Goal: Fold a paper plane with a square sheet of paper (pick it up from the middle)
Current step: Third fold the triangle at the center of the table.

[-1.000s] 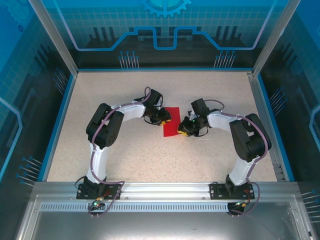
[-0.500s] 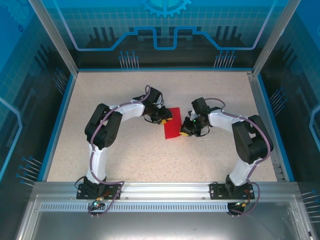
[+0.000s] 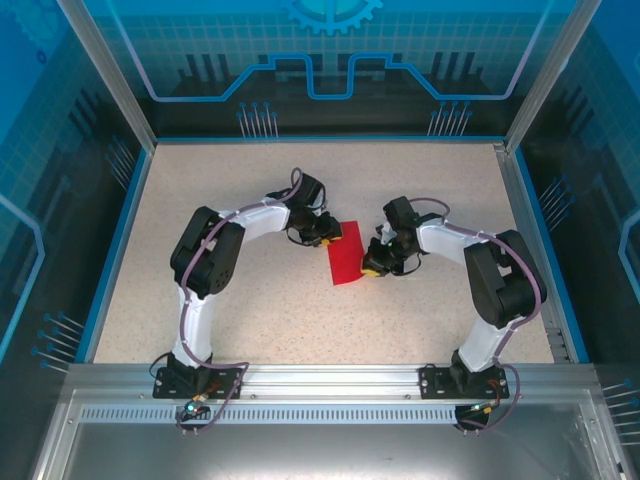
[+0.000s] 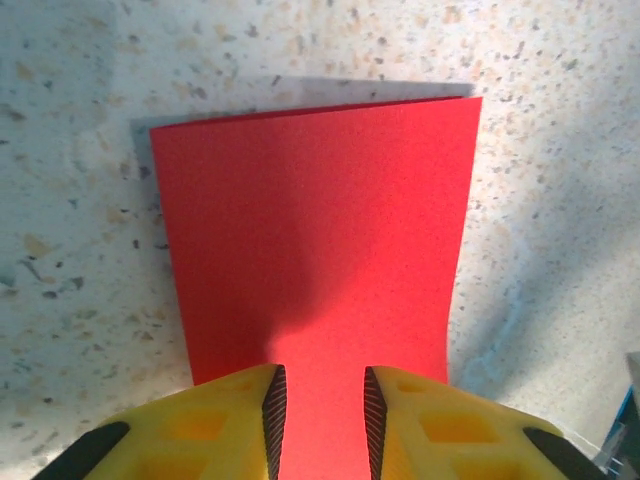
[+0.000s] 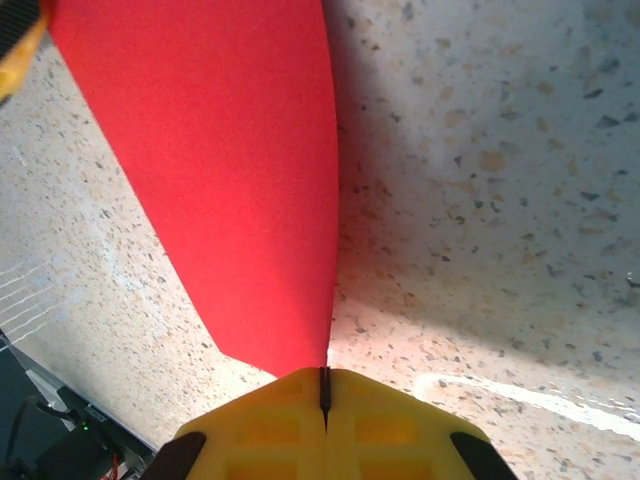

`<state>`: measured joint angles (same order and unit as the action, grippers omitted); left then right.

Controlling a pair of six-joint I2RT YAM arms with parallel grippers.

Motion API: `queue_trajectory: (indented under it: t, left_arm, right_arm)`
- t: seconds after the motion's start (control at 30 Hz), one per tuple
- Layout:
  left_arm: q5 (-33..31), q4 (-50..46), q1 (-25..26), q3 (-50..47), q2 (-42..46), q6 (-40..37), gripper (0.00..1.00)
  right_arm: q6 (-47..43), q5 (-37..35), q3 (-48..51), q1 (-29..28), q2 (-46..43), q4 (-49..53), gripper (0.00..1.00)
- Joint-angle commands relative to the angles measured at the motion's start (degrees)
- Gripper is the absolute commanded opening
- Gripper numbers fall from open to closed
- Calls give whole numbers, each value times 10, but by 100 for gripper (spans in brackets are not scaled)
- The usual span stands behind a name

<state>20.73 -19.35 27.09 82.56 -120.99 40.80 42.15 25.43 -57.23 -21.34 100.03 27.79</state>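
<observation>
While my right gripper (image 5: pixel 325 388) is clamped on the paper (image 5: pixel 220 150) at the table's (image 3: pixel 300 312) middle and my left gripper (image 4: pixel 320 410) straddles it, jaws apart, I fear a sideways tug could tear or skew it
</observation>
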Motion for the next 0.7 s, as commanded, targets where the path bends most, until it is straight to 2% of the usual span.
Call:
queue_trajectory:
  t: [0.0,0.67]
  left_arm:
    - [-19,-34,-4,15,-21,-16,29]
    - [-15,-42,-4,19,-25,-22,29]
  right_arm:
    - [-1,19,-27,-4,-4,-13,0]
    - [3,25,-129,-41,98,-62,0]
